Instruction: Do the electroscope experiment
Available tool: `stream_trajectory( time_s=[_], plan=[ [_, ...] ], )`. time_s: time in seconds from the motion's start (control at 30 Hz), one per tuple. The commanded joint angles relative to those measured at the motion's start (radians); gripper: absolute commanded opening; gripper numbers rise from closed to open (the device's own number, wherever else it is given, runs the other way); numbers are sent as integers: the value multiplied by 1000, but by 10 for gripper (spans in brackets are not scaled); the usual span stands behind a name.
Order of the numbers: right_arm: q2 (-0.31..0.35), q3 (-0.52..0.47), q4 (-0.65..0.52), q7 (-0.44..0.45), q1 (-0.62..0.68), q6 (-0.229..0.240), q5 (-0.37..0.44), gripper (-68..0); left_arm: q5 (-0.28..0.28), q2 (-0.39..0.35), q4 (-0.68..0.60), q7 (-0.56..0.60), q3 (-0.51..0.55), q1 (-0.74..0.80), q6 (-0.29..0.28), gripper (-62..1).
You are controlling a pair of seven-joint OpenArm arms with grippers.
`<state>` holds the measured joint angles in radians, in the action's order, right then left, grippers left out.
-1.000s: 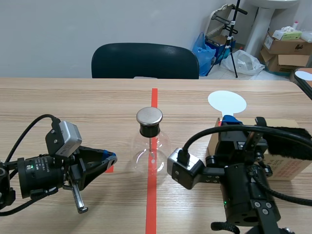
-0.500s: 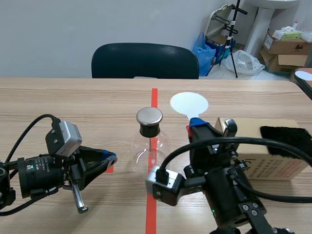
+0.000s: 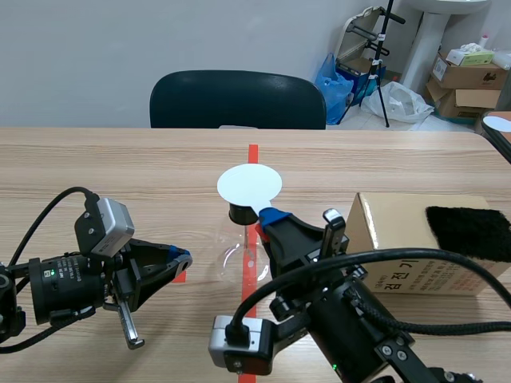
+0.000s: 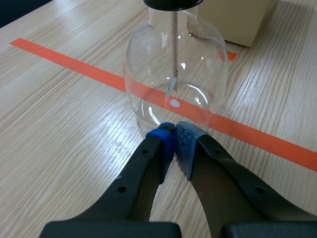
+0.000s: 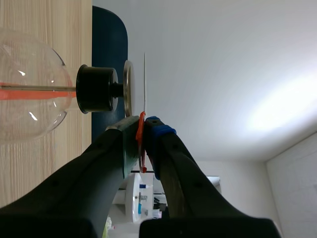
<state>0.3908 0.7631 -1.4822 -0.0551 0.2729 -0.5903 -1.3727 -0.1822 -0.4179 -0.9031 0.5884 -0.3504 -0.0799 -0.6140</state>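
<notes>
The right jaws are clamped on a thin orange-red handle, which carries a white disc. The left jaws are together with nothing between them, the blue pads meeting just short of the foot of the glass flask.

The scene view shows the disc face-on from above, level over the flask's mouth and hiding the top of the black stopper. The right wrist view shows what it covers. There the disc appears edge-on as a thin line just off the round metal cap, with a narrow gap between them. The left wrist view shows the inside of the flask: a thin rod hanging down the middle with a small foil leaf at its end.

The right arm comes in low and crosses toward the middle, its wrist rolled onto its side. The left arm lies low along the counter, pointing at the flask from the side.

The flask stands upright on the red tape line at the counter's middle, its rod vertical. The handle runs from the right jaws away from the robot to the disc, whose flat face points down at the cap.

A cardboard box with a black furry patch sits beside the right arm, and a dark chair stands across the counter.
</notes>
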Motion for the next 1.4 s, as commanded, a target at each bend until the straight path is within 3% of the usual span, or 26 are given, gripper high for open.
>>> stream_trajectory(
  time_s=[0.0,1.0,1.37],
  plan=[
    [2,-10,-25,3,-7,-14,-4,-667,13,4,-25,20,10,2,-2,-592],
    [2,-10,-25,-1,-7,-14,-4,-667,13,4,-25,20,10,2,-2,-592],
    [2,-10,-25,-164,-7,-14,-4,-667,13,4,-25,20,10,2,-2,-592]
  ],
)
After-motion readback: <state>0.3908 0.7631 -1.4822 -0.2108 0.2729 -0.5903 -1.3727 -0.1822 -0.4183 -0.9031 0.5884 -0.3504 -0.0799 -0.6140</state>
